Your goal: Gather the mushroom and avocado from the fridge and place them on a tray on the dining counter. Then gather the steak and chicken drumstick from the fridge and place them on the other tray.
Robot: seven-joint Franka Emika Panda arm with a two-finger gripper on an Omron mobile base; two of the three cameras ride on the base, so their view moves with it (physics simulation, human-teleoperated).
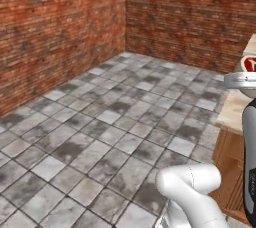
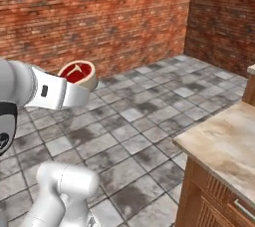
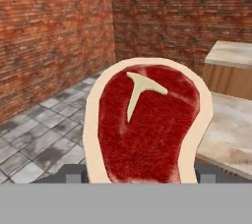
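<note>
Mid-transport in the second half of the task, by the look of it: the red steak with a pale fatty rim and a white T-shaped bone mark (image 3: 147, 125) is out of the fridge and in the robot's grip, not yet on any tray. Trays, fridge, mushroom, avocado and drumstick aren't in frame, so the first half can't be confirmed; the drumstick is presumably left. Left to right: brick wall and grey tiled floor on the left, steak at centre of the hand view, beige marble-look counter over a wooden front (image 3: 231, 134) on the right, well apart from the steak. The two-finger gripper (image 3: 141, 175) has its jaws spread wide and clamped on the steak's lower edge, one dark tip either side.
</note>
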